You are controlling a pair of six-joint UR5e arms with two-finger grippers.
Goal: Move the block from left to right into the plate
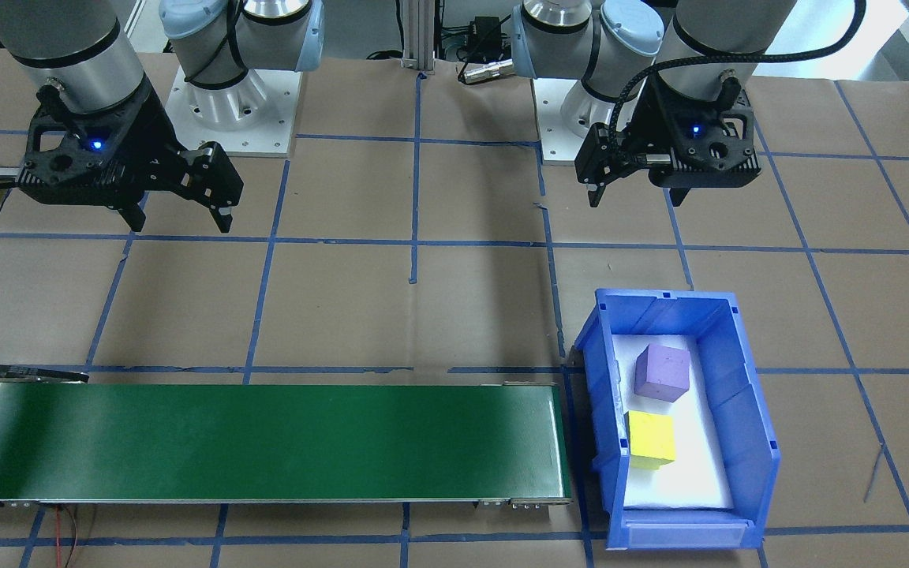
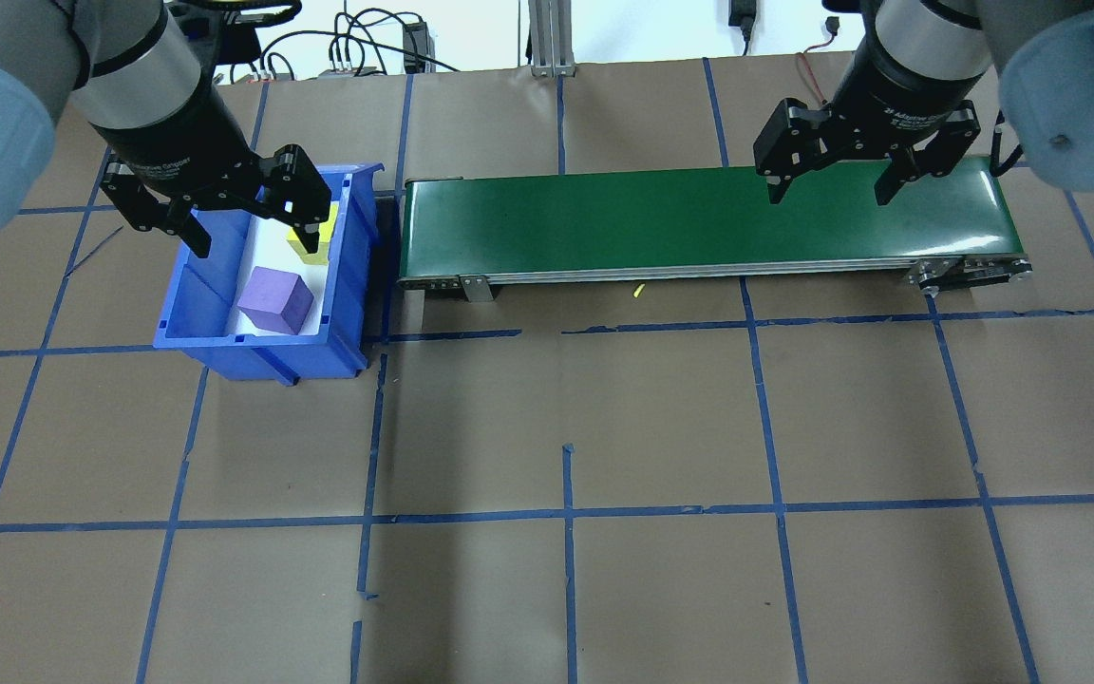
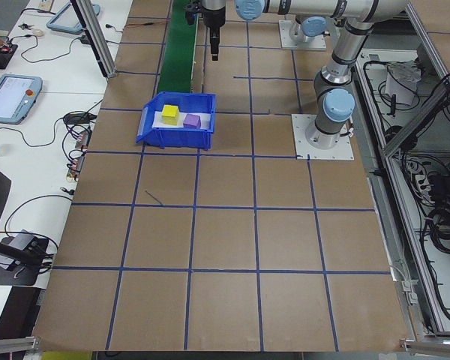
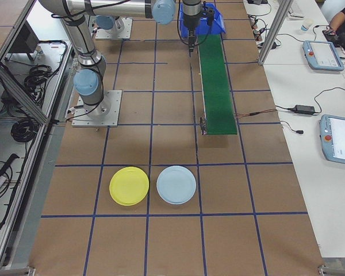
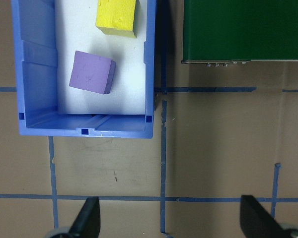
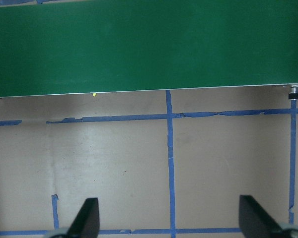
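The left gripper [image 2: 253, 233] hangs spread and empty near the blue bin [image 2: 188, 313], which holds a purple block [image 2: 273, 300] and a yellow block [image 2: 315, 231]. The right gripper [image 2: 834, 183], also spread and empty, hovers near the green conveyor [image 2: 604, 223]; white lettering on its wrist is too small to read. The yellow plate [image 4: 129, 186] lies well apart, beside a pale blue plate [image 4: 176, 184].

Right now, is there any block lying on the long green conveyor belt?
No. The long green conveyor belt is bare, and the purple cube and yellow cube both sit inside the blue plastic bin.
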